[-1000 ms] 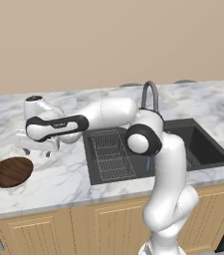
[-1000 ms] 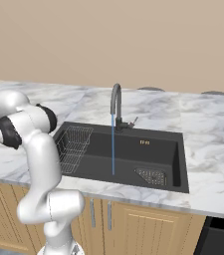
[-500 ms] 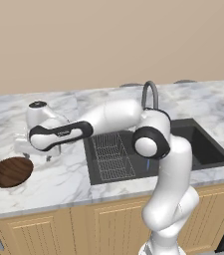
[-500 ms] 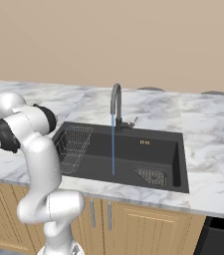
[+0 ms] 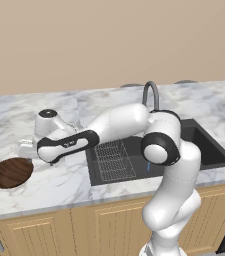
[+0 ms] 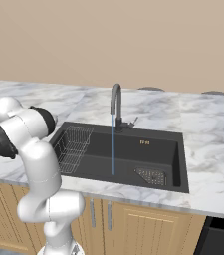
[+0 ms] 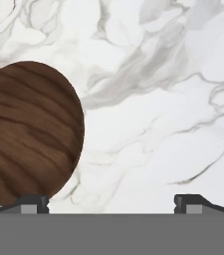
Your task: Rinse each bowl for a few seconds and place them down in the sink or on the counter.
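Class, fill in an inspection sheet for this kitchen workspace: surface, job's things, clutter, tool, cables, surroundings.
Surface: white marble counter with grey veining.
Job's things: shallow dark brown wood-grain bowl on the counter left of the black rectangular sink; arched dark grey faucet running a thin stream; wire rack in the sink.
Clutter: nothing seen.
Tool: tool open, above the counter beside the bowl, holding nothing.
Cables: nothing seen.
Surroundings: beige wall, light wooden cabinet doors.
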